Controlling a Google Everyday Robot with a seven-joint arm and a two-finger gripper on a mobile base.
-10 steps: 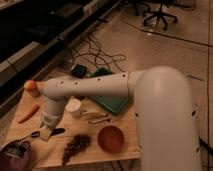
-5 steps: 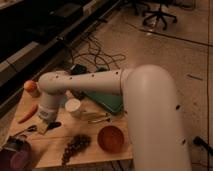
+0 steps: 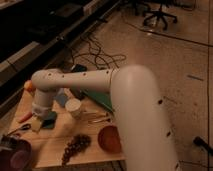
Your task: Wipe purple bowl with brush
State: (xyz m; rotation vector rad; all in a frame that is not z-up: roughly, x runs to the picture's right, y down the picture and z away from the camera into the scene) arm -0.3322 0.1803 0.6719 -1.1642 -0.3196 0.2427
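The purple bowl sits at the wooden table's front-left corner. The gripper holds the brush up off the table, its head over the bowl. The arm's elbow is further left than half a second ago.

A wooden bench fills the lower left of the frame. On it, an orange-brown bowl sits near the right edge, and a dark bunch of grapes lies just left of the bowl. Higher up are a white cup and thin pale sticks, with a green board behind them. A teal pad lies beside the tool at the bench's left. Cables trail across the floor, and an office chair stands at upper right.
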